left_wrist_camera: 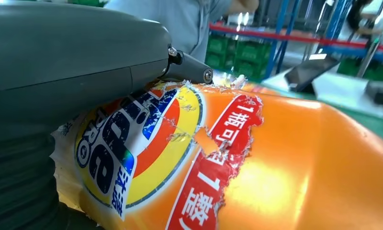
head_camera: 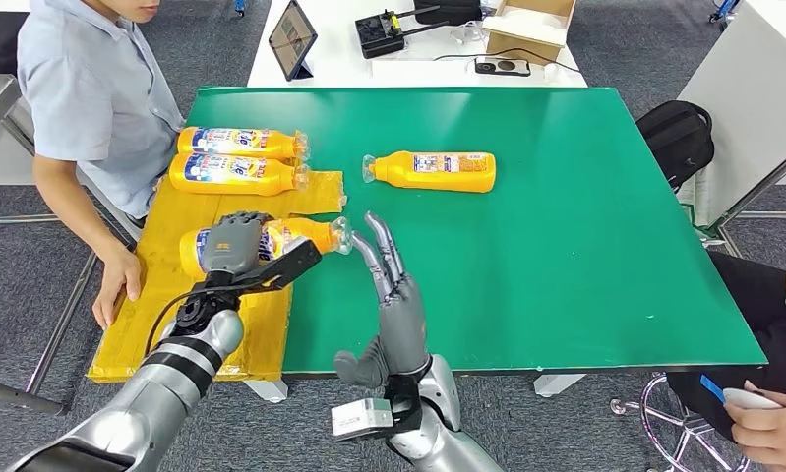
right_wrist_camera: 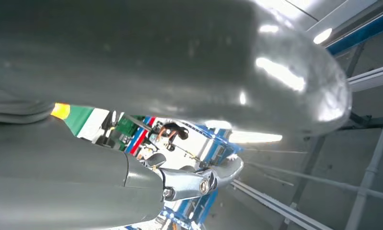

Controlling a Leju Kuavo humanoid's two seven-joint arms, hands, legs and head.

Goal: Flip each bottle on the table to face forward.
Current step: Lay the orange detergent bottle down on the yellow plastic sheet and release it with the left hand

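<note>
Several orange bottles lie on their sides. My left hand (head_camera: pixel 235 246) grips one bottle (head_camera: pixel 305 236) over the yellow mat (head_camera: pixel 167 324); up close, its torn label and orange body (left_wrist_camera: pixel 275 182) sit right under my left hand (left_wrist_camera: pixel 74 62). My right hand (head_camera: pixel 393 295) stands upright with fingers straight and apart, just right of that bottle's clear cap, holding nothing. Two more bottles (head_camera: pixel 236 144) (head_camera: pixel 233 173) lie side by side at the far left. Another bottle (head_camera: pixel 436 170) lies alone on the green table (head_camera: pixel 566 246). The right hand (right_wrist_camera: pixel 132 96) looms large in its own wrist view.
A person in a light blue shirt (head_camera: pixel 93 88) sits at the table's left, one hand on the yellow mat's edge. Another person's hands (head_camera: pixel 772 413) are at the right front. A white table behind carries a tablet (head_camera: pixel 292 39), a cardboard box (head_camera: pixel 528 25) and electronics.
</note>
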